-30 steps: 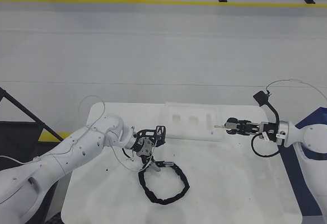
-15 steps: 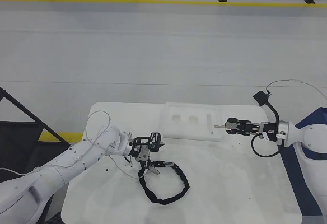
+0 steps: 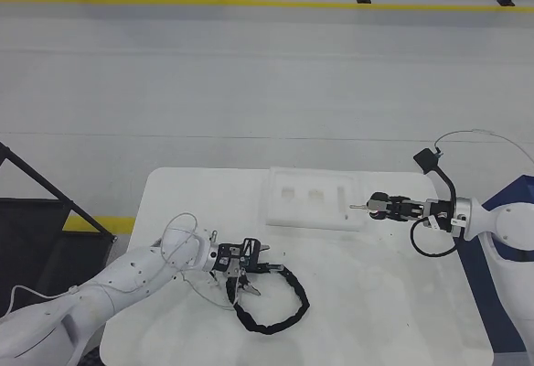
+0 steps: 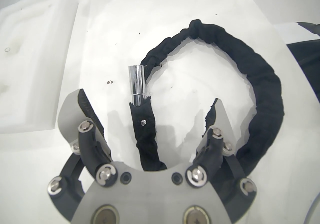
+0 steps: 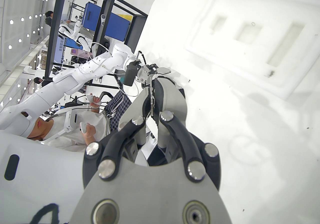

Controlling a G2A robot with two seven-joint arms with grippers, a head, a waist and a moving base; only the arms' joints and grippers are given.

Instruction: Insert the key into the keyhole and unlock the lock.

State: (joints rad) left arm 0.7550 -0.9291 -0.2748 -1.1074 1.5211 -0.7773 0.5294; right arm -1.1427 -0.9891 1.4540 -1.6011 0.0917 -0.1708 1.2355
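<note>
The lock is a chain in a black fabric sleeve (image 3: 283, 313), lying in a loop on the white table near its front. One end carries a chrome cylinder (image 4: 136, 83). My left gripper (image 3: 248, 268) is open low over the table. That sleeved end (image 4: 145, 130) lies between its fingers (image 4: 83, 107), untouched by either. Over the table's right side, beside the foam tray, my right gripper (image 3: 374, 206) is shut on the small key (image 3: 357, 207). The key's shaft points left toward the tray. In the right wrist view the fingers (image 5: 162, 94) press together, with the key edge-on between them.
A white foam tray (image 3: 313, 197) with rectangular recesses lies at the back middle of the table (image 3: 386, 293); its edge (image 4: 32, 59) is close beside the left gripper. A dark mat (image 3: 486, 302) lies off the table's right edge.
My left gripper has come down to straddle the lock's cylinder end. The right arm and the key have kept still.
</note>
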